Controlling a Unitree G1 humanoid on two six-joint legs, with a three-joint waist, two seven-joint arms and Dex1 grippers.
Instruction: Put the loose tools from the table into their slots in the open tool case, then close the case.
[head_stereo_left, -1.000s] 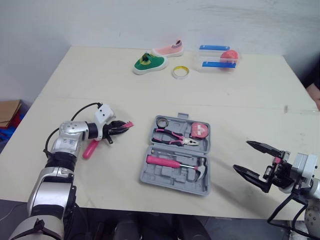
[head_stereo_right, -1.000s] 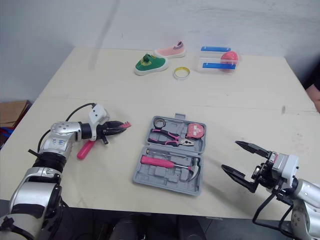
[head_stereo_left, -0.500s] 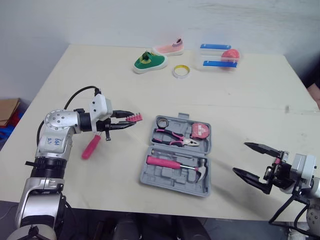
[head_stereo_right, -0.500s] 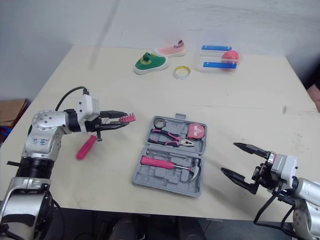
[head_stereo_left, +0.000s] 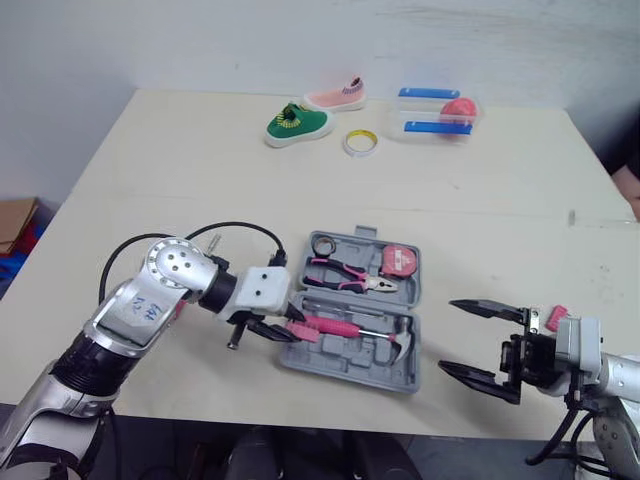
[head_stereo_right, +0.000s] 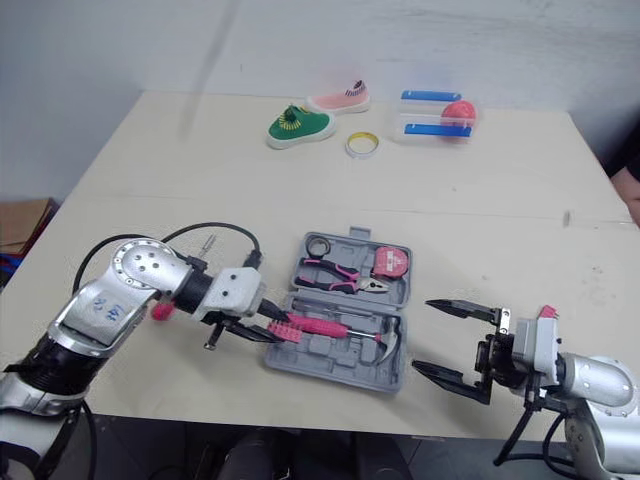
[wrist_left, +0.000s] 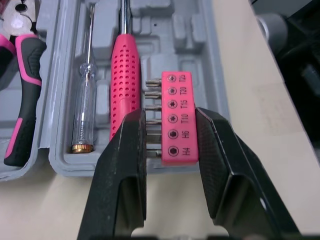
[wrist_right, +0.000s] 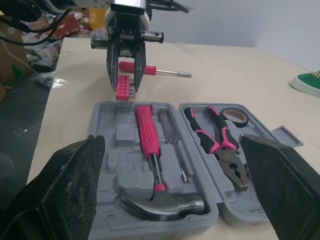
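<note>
At eight o'clock from the grey plastic tool case (head_stereo_left: 340, 352), which lies open on the cream table (head_stereo_left: 480, 200), my left claw (head_stereo_left: 283, 331) is clenched on a pink plastic bit holder (wrist_left: 176, 116). Its row of steel bits points at the dotted pink handle of the steel-headed hammer (head_stereo_left: 345, 327). The holder hangs over the case's near-left rim; whether the two touch I cannot tell. The hammer lies in the near half of the case, and just beside its handle rests a slim clear-handled tester screwdriver (wrist_left: 85, 110). The far half holds pink-and-black pliers (head_stereo_left: 345, 272), a pink tape measure (head_stereo_left: 399, 261) at the case's one o'clock corner and a black roll of tape (head_stereo_left: 323, 244) at its eleven o'clock corner. A loose screwdriver (wrist_right: 170, 73) with a pink handle and steel shaft lies on the table at nine o'clock from the case, beyond my left claw. My right claw (head_stereo_right: 422, 335) hangs released at four o'clock from the case, fingers spread wide, gripping nothing and apart from the case.
</note>
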